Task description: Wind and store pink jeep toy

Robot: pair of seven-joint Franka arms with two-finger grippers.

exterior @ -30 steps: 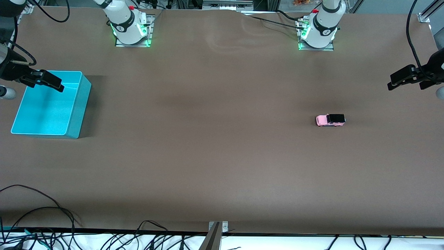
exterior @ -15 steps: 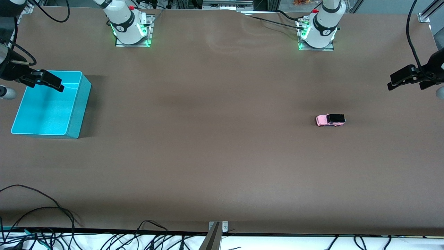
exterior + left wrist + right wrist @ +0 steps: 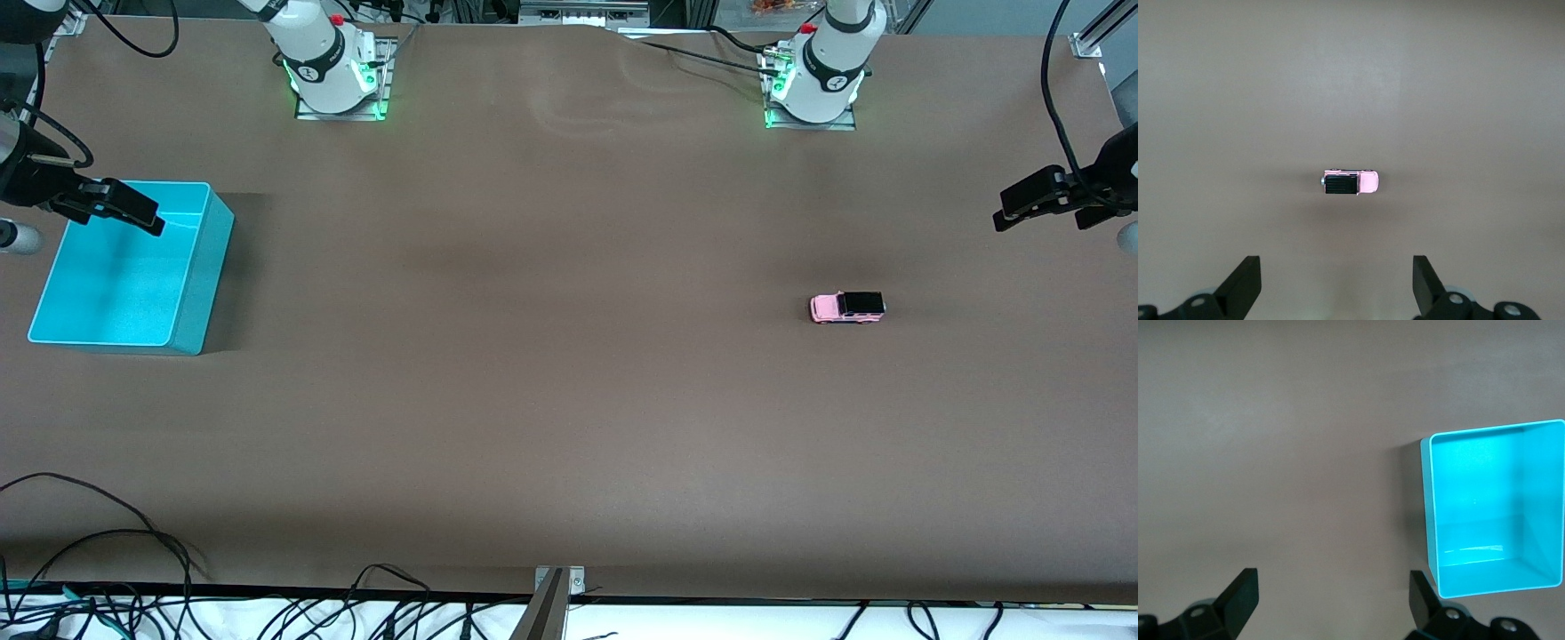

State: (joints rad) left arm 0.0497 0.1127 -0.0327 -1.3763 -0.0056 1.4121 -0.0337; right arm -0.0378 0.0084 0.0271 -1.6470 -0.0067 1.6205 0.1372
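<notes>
The pink jeep toy (image 3: 847, 308), light pink with a black roof, stands on its wheels on the brown table toward the left arm's end. In the left wrist view the jeep (image 3: 1350, 183) lies well clear of my left gripper (image 3: 1336, 261), which is open and empty. In the front view that left gripper (image 3: 1009, 213) hangs high over the table's edge at the left arm's end. My right gripper (image 3: 147, 218) hangs open and empty by the turquoise bin (image 3: 203, 276) at the right arm's end. The right gripper (image 3: 1332, 575) holds nothing, and the bin (image 3: 1431, 520) beside it has nothing in it.
The two arm bases (image 3: 333, 76) (image 3: 813, 84) stand along the table's edge farthest from the front camera. Loose black cables (image 3: 107, 533) lie at the edge nearest that camera, by a metal bracket (image 3: 556, 587). Brown tabletop stretches between the bin and the jeep.
</notes>
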